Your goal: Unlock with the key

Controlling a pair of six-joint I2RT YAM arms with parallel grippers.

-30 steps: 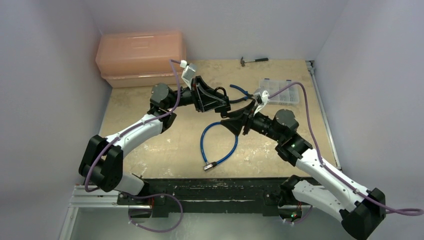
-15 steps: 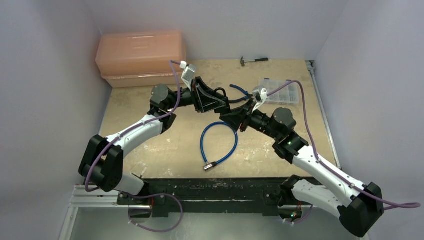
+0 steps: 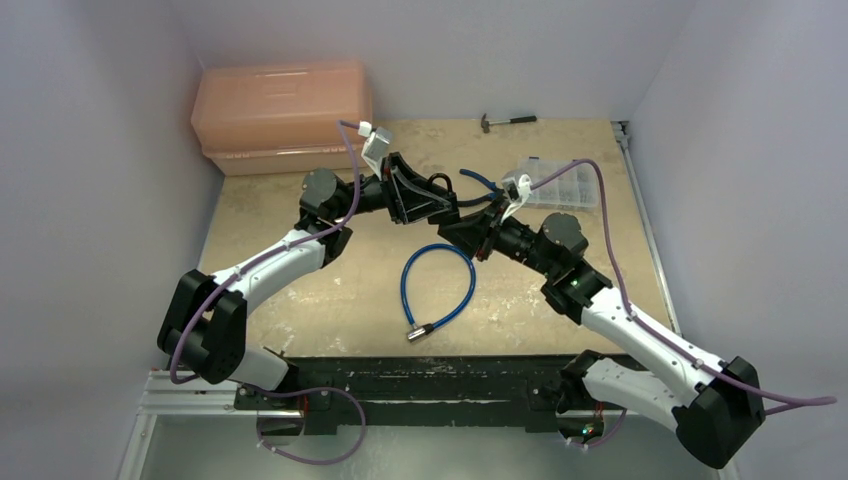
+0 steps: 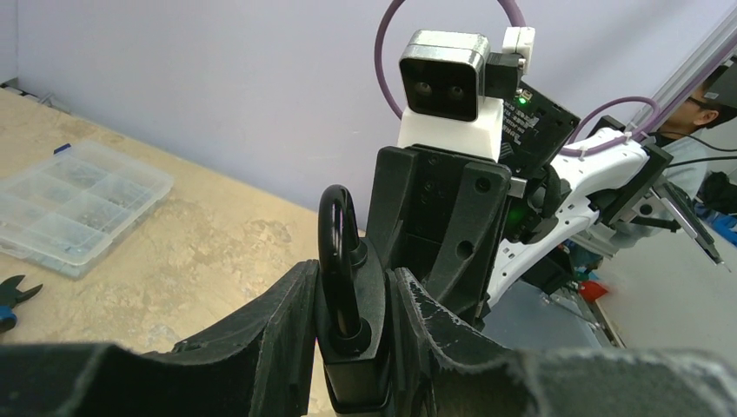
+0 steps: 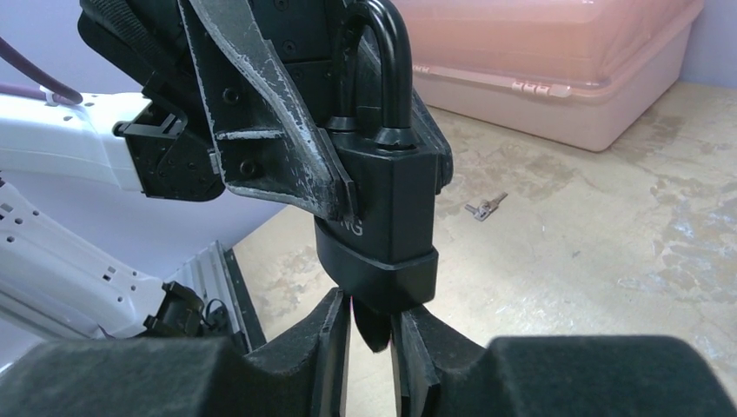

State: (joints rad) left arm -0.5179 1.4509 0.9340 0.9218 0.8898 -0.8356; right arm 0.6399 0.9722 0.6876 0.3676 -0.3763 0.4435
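My left gripper (image 4: 352,282) is shut on the body of a small black padlock (image 4: 346,261), held in the air with its curved shackle up. In the right wrist view the padlock (image 5: 391,217) hangs just above my right gripper (image 5: 372,306). That gripper is closing on the black head of the tiny key (image 5: 374,328). The head sits against the padlock's underside and the blade is hidden. From above, the two grippers meet tip to tip, left (image 3: 442,207) and right (image 3: 468,231), over the middle of the table.
A blue cable (image 3: 440,285) with a metal end lies on the table below the grippers. A clear organizer box (image 3: 556,184), blue pliers (image 3: 478,180) and a hammer (image 3: 508,121) lie at the back right. A pink box (image 3: 282,108) stands back left. Spare keys (image 5: 485,206) lie on the table.
My right gripper has moved slightly, closing onto the underside of the padlock. The left arm has held still.
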